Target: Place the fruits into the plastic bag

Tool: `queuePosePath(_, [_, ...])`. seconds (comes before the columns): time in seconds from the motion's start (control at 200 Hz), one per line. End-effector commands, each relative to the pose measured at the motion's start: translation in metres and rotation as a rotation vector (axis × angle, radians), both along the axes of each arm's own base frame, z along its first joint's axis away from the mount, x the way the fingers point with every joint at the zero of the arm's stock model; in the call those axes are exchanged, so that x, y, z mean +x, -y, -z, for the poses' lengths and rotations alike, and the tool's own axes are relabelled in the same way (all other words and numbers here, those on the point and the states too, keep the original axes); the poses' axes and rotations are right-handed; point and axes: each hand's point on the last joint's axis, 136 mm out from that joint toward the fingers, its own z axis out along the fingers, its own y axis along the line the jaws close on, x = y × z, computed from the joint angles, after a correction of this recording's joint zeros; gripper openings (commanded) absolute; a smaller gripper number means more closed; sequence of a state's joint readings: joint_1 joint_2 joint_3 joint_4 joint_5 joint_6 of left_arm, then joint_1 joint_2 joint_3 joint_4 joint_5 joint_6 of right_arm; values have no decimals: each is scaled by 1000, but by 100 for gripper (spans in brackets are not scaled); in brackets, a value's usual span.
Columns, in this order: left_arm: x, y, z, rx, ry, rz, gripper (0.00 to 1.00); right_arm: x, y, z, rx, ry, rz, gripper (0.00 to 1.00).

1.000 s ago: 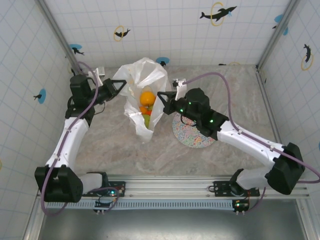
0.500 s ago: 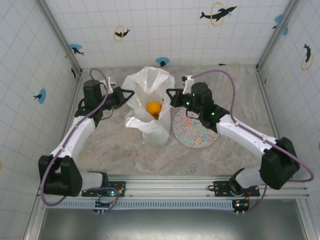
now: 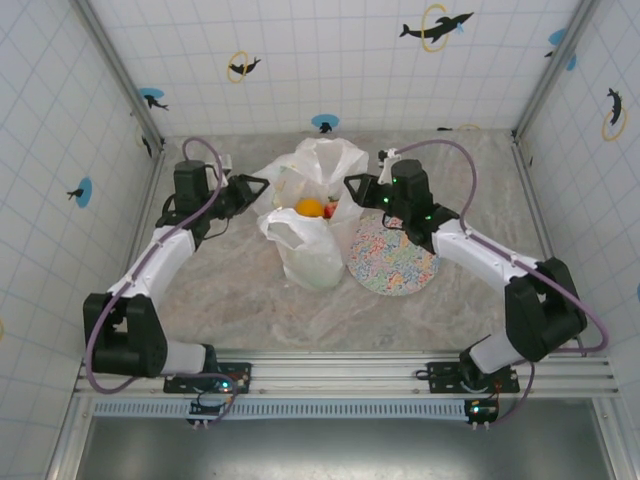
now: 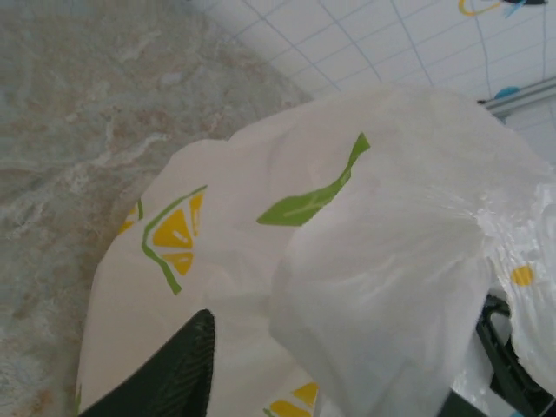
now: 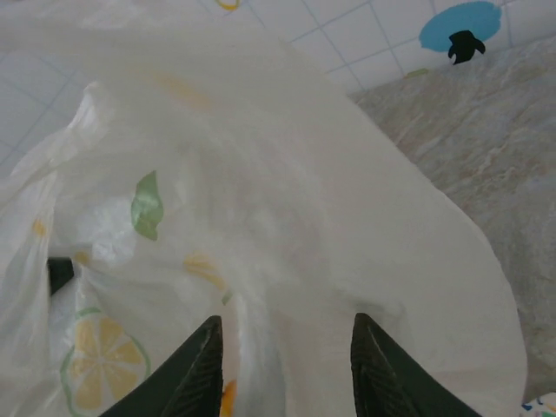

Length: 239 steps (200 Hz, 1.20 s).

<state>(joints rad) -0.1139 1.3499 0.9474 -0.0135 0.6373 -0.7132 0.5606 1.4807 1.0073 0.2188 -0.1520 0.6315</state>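
- An orange lies in the open mouth of the bag, seen from above, with a bit of red fruit just beside it on the right.
- Other fruits are hidden by the film. The right wrist view catches only a sliver of orange colour at its bottom edge.
- The bag stands near the middle of the table, white and crumpled. Its top is spread between the two arms and its lower part sags toward the near side.
- Lemon slices and green leaves are printed on the film, clear in both wrist views.
- The left gripper sits at the bag's left upper edge. In its wrist view the fingers stand wide apart, with a fold of film hanging between them.
- The right gripper sits at the bag's right upper edge. Its fingers are closer together with film bunched in the gap, and whether they pinch it cannot be told.
- A speckled plate lies just right of the bag, touching or nearly touching its side, below the right arm.
- Tiled walls with dolphin stickers close in the table on three sides.
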Motion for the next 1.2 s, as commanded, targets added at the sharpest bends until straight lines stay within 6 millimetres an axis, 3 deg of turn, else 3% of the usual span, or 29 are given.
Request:
queuePosePath(0.0, [-3,-19,-34,74,147,-65,52,-11,17,-31,-17,94,18,48])
queuePosePath(0.135, [-10,-42,-46,199,219,-158,66,-20,43,-53,-57,162,75,56])
queuePosePath(0.285, [-21,-68,-59,315,299,-269,78,-34,73,-83,-98,258,143,73])
queuePosePath(0.42, [-35,-92,-56,376,344,-393,86,-43,106,-79,-222,266,224,84])
queuePosePath(0.55, [-46,-115,-26,408,295,-519,91,-45,148,-50,-357,231,352,99])
queuePosePath(0.771, [-54,-132,39,412,207,-621,96,-56,199,23,-516,148,512,100])
queuePosePath(0.931, [-59,-161,82,485,156,-774,97,-69,224,73,-557,107,595,100])
queuePosePath(1.191, [-73,-200,109,732,192,-909,98,-87,270,132,-628,58,723,99])
